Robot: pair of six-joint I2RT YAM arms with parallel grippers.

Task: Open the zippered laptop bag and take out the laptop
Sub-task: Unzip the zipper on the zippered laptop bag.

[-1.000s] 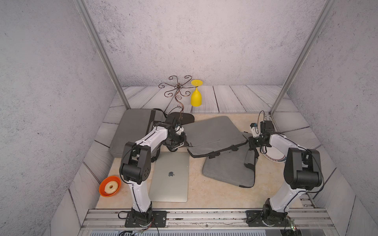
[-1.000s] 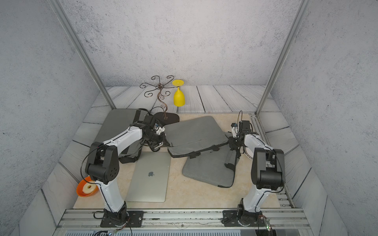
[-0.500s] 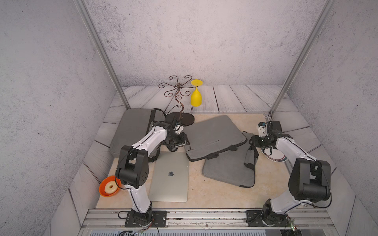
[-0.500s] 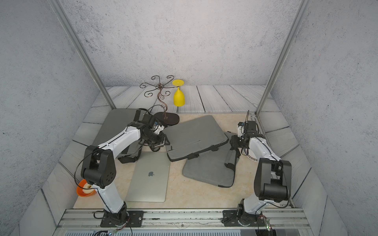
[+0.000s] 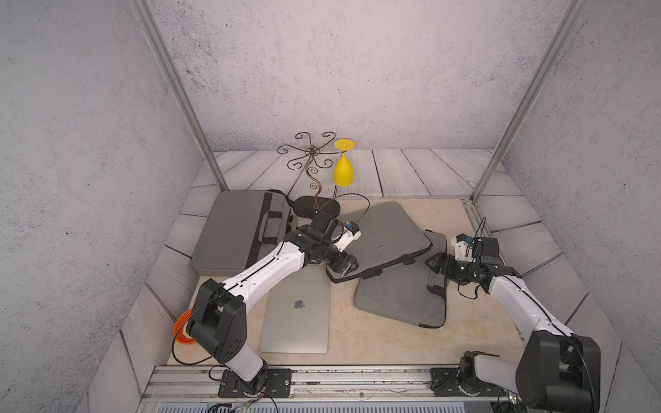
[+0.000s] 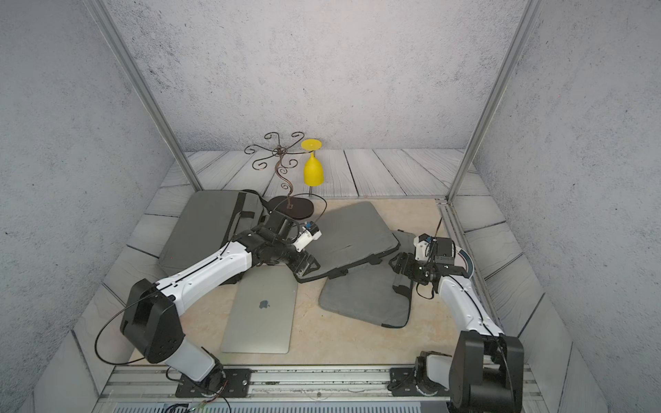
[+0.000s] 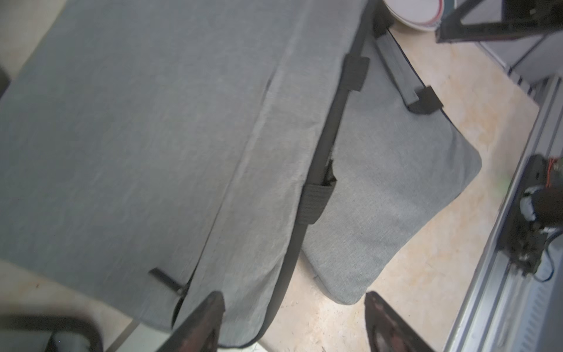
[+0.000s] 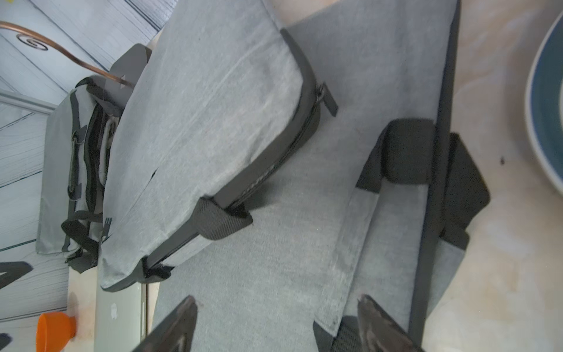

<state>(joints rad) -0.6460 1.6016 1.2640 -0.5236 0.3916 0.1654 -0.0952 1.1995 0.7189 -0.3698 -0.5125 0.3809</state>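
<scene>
The grey zippered laptop bag [image 5: 386, 234] [image 6: 352, 232] lies flat, its front edge resting on a second grey bag [image 5: 400, 296]. Its black zipper [image 8: 283, 155] runs along that edge, with the pull [image 8: 329, 97] at the corner. The silver laptop [image 5: 297, 311] [image 6: 261, 311] lies bare on the table in front of the bags. My left gripper [image 5: 341, 266] [image 7: 293, 300] stands open just over the bag's near left corner, holding nothing. My right gripper [image 5: 438, 264] [image 8: 277, 301] is open over the lower bag's right side, apart from the zippered bag.
A third grey bag [image 5: 239, 229] with handles lies at the back left. To its right stands a wire rack [image 5: 311, 161] with a yellow glass [image 5: 343, 171] hanging upside down from it. An orange cup [image 5: 180, 327] sits by the left arm's base. A plate [image 6: 466, 262] lies under the right wrist.
Both grippers have opened and let go of the zippered bag, which has settled onto the lower bag. The right arm has drawn back and up; the left has shifted slightly right.
</scene>
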